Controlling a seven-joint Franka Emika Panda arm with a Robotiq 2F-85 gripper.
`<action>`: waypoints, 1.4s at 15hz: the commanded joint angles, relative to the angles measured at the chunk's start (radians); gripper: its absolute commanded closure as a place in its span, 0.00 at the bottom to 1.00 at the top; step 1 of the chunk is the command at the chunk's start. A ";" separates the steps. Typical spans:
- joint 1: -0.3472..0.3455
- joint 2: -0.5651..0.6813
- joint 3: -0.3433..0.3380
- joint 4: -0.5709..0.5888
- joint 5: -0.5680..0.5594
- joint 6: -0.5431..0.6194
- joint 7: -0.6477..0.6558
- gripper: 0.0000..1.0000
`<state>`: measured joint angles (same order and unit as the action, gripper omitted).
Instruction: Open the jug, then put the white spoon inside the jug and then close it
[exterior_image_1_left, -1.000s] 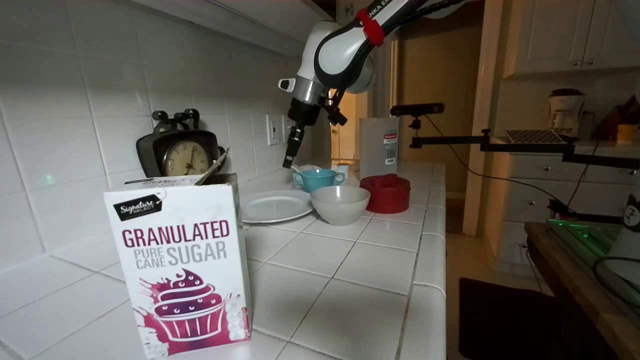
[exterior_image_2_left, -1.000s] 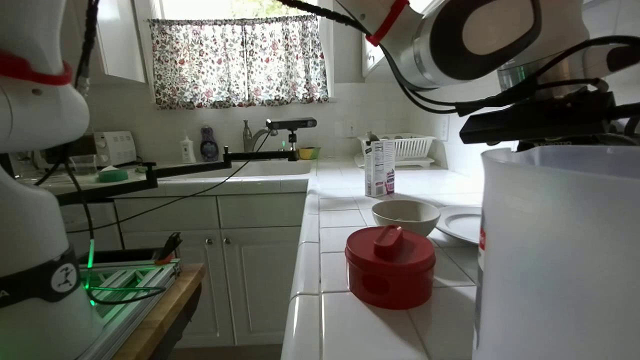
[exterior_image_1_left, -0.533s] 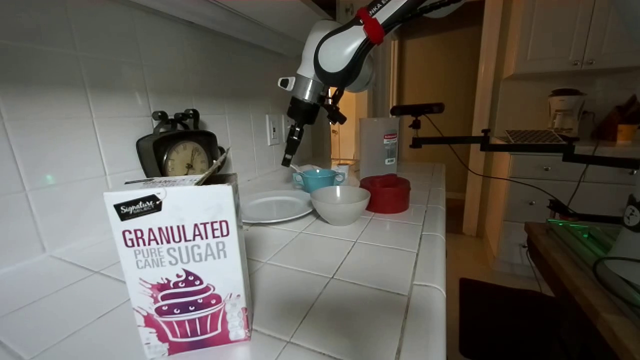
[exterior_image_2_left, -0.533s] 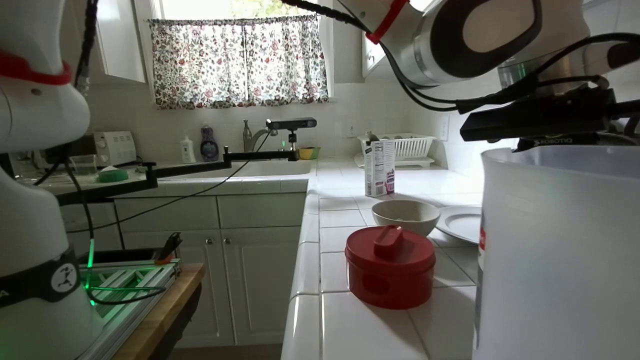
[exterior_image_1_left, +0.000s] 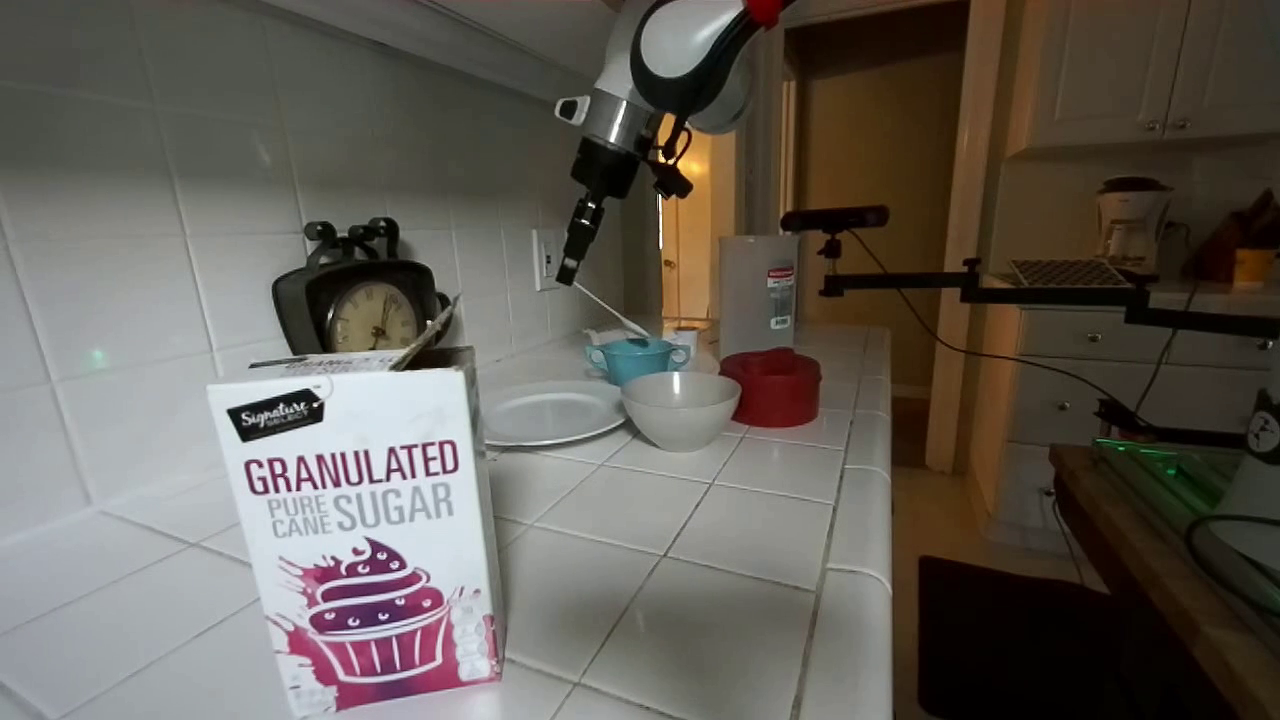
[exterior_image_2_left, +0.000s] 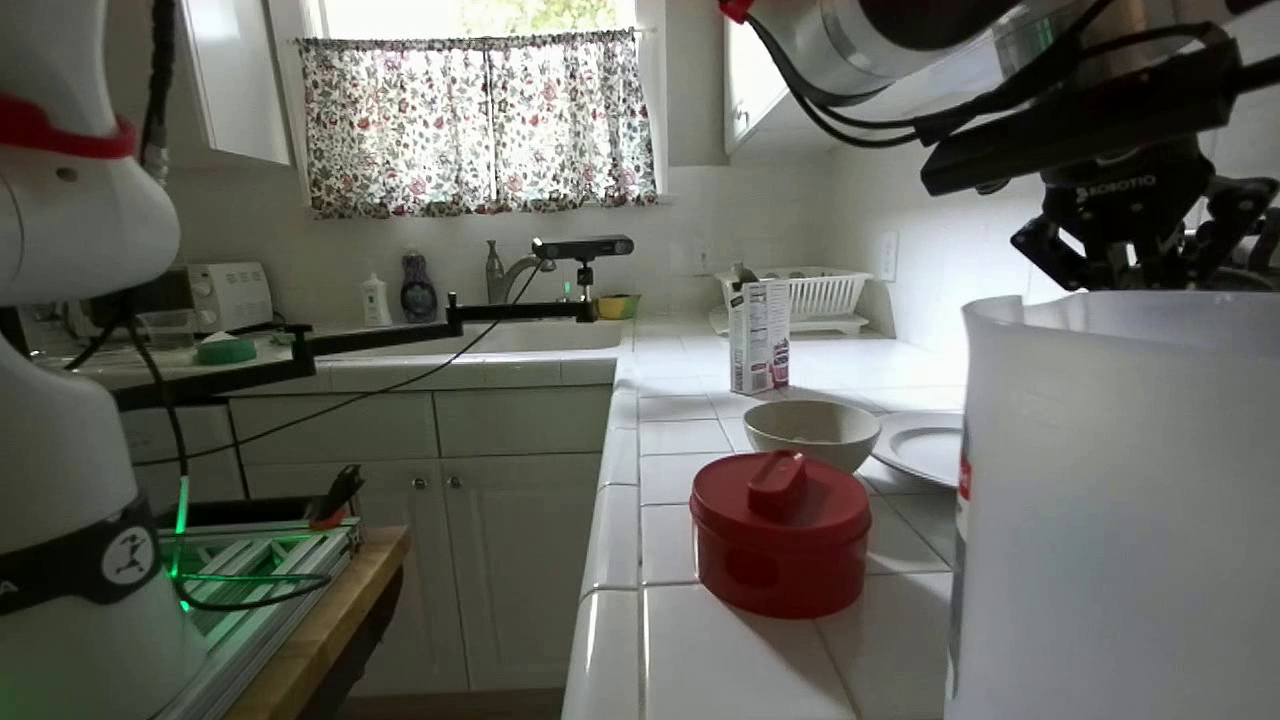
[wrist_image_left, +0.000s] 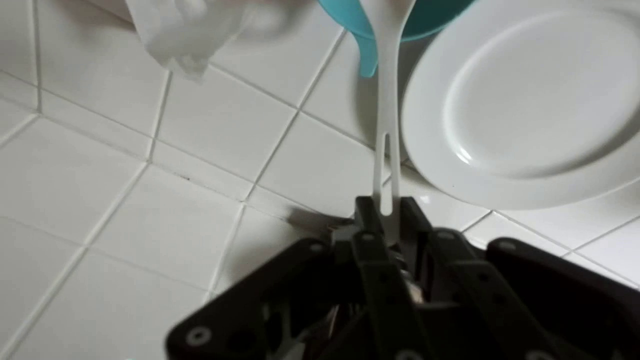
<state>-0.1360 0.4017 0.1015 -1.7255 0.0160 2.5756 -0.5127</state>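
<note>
The gripper (wrist_image_left: 389, 210) clasps the white spoon (wrist_image_left: 388, 95) near the slotted end of its handle, a fingertip against either side; the last bit of handle is lost between the jaws. Past the fingertips the spoon slants down towards the turquoise bowl (exterior_image_1_left: 640, 365). Its head runs off the top of the wrist view, and in an exterior view it appears to hang at the bowl's rim, though contact is hard to judge. In the wrist view the white plate (wrist_image_left: 540, 100) lies below the gripper and to its right, cut by the frame; ahead and to the left is a crumpled white thing (wrist_image_left: 182, 32), too blurred to name.

The jug (exterior_image_2_left: 1110, 500) stands upright and uncovered; in an exterior view its wall hides the fingertips and part of the plate, and its base is cropped. In an exterior view it is to the gripper's right and farther back, its foot behind the red lid (exterior_image_1_left: 770, 392). That lid sits on the counter (exterior_image_1_left: 720, 545) below the gripper's level, apart from the jug.
</note>
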 joint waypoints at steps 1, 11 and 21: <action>-0.007 -0.078 0.018 -0.031 0.038 -0.056 -0.019 0.96; 0.012 -0.327 -0.025 -0.186 0.101 -0.183 -0.078 0.96; 0.049 -0.537 -0.125 -0.347 0.102 -0.267 -0.136 0.96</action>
<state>-0.1123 -0.0717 0.0205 -2.0246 0.1128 2.3079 -0.6100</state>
